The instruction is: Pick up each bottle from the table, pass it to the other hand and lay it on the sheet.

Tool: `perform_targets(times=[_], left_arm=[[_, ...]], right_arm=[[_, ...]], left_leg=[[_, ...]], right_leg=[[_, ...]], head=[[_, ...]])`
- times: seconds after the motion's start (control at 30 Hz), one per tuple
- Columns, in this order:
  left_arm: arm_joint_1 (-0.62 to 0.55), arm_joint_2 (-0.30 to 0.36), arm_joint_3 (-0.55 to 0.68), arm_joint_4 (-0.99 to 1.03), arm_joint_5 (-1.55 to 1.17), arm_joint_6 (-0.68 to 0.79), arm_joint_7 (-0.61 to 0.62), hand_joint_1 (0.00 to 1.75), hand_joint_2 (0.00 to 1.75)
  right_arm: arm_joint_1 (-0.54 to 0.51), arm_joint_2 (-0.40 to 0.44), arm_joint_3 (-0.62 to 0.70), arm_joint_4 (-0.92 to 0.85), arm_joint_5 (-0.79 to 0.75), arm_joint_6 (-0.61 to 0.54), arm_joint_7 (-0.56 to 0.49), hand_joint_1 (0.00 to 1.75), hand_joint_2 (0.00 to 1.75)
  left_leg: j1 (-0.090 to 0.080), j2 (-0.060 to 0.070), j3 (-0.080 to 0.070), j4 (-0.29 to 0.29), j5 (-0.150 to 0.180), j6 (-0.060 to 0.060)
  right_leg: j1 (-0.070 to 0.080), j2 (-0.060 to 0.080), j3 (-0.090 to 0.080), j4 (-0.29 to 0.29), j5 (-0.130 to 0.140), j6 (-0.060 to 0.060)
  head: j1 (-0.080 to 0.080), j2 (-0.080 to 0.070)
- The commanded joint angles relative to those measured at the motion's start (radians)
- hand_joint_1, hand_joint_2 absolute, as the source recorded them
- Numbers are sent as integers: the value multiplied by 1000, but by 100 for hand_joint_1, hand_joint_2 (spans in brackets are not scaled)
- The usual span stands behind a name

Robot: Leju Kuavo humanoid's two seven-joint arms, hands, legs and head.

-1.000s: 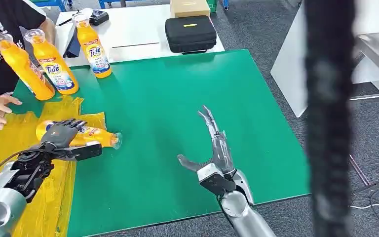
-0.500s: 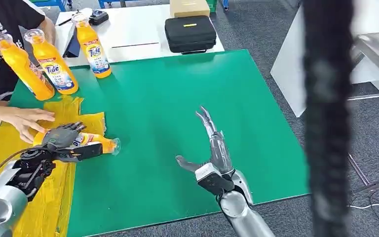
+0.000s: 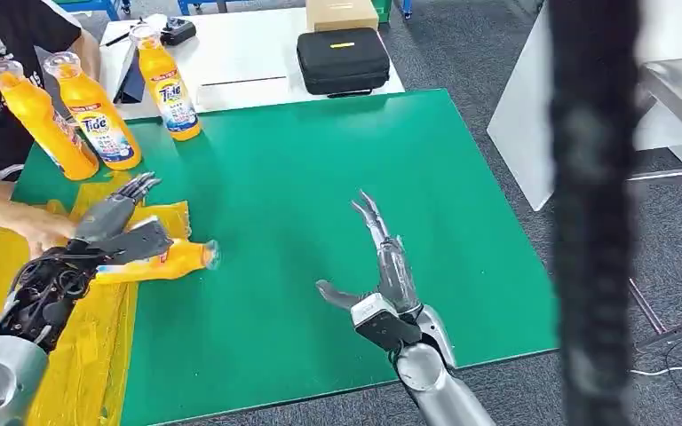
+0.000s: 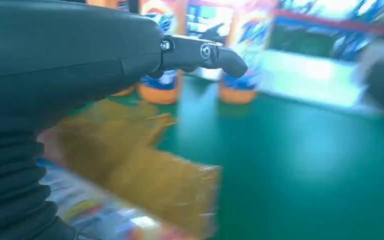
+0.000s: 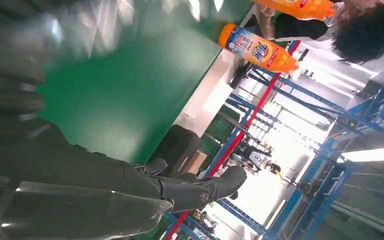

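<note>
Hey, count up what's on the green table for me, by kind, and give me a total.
Standing orange bottles: 3
Lying orange bottle, under the left hand: 1
Yellow sheet: 1
Total: 5

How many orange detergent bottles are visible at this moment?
4. Three orange detergent bottles stand upright at the green table's far left: one, a second, a third. A fourth bottle lies on the yellow sheet beneath the left hand.
</note>
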Motion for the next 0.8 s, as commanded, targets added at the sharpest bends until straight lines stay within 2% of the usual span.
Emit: perform_targets(times=[0.03, 0.1, 0.13, 0.17, 0.23, 0.27, 0.3, 0.37, 0.43, 0.5, 0.57, 0.67, 0.7, 0.73, 0.8], left_arm=[[108, 25, 48, -462, 314, -228, -90, 0, 175], [158, 12, 52, -594, 584, -319, -90, 0, 175], [170, -10, 65, -604, 622, -338, -90, 0, 175], [180, -22, 62, -611, 612, -329, -90, 0, 175], [180, -22, 62, -611, 612, -329, -90, 0, 175], [194, -57, 87, -601, 645, -351, -90, 0, 175], [213, -89, 99, -608, 664, -378, -78, 0, 175], [286, -174, 103, -646, 737, -446, 1, 0, 175], [312, -190, 75, -655, 734, -416, 13, 0, 175], [374, -232, 30, -681, 726, -374, 111, 0, 175], [476, -261, -45, -749, 721, -344, 114, 0, 175], [514, -259, -81, -783, 727, -319, 119, 0, 175], [510, -250, -82, -790, 735, -315, 123, 0, 175], [507, -247, -81, -790, 738, -315, 125, 0, 175], [521, -260, -81, -802, 768, -340, 140, 0, 175]], right_arm=[[0, 5, -48, 20, 3, 9, -3, 0, 175], [5, 12, -60, 4, -29, 23, -10, 0, 175], [6, 16, -64, -4, -37, 20, -13, 0, 175], [8, 16, -63, -12, -37, 19, -13, 0, 175], [8, 16, -63, -12, -37, 19, -13, 0, 175], [18, 26, -74, -32, -81, 22, -20, 0, 175], [25, 29, -76, -51, -102, 18, -26, 0, 175], [45, 22, -63, -111, -142, 9, -36, 0, 175], [53, 16, -53, -135, -147, 2, -30, 0, 175], [69, 14, -49, -181, -173, -22, -28, 0, 175], [95, 6, -48, -241, -251, 25, 72, 0, 175], [107, -1, -44, -269, -250, 22, 90, 0, 175], [106, -1, -44, -265, -250, 19, 91, 0, 175], [104, -1, -44, -262, -250, 18, 91, 0, 175], [106, -6, -42, -276, -272, 41, 120, 0, 175]], left_leg=[[1, 1, 2, 1, -2, -2], [1, 1, 3, 1, -3, -3], [1, 0, 1, 0, -1, -1], [1, -1, 4, 2, -4, -3], [0, 0, 2, 0, -2, -2], [1, 0, 7, 2, -6, -4], [0, 0, 3, 0, -2, -2], [0, -2, 4, 0, -2, -2], [-2, -3, 6, -1, -2, -2], [-2, -3, 3, -1, -2, -1], [-1, -3, 7, 0, -4, -2], [-2, 0, 7, -1, -4, -2], [-3, 0, 3, -1, -3, -1], [-2, -2, 5, 0, -5, -2], [-2, -1, 1, 0, -3, -1]], right_leg=[[1, -1, 3, 0, -2, 0], [1, -1, 4, 0, -3, 0], [1, -1, 1, 0, -1, 0], [1, -3, 5, 1, -4, 0], [0, -1, 2, 0, -2, 0], [1, -3, 8, 1, -6, 0], [0, -1, 3, 0, -2, 0], [0, -3, 5, 0, -3, 0], [-1, -5, 6, -1, -4, 1], [-1, -3, 4, -1, -2, 1], [-1, -5, 8, -1, -5, 1], [-1, -2, 7, -1, -4, 1], [-2, -1, 3, -1, -2, 1], [-2, -4, 6, 0, -5, 1], [-1, -2, 1, -1, -3, 1]], head=[[0, 0], [0, 0], [0, 0], [0, 0], [0, 0], [0, 0], [0, 0], [0, 0], [0, 0], [0, 0], [0, 0], [0, 0], [0, 0], [1, 0], [0, 0]])
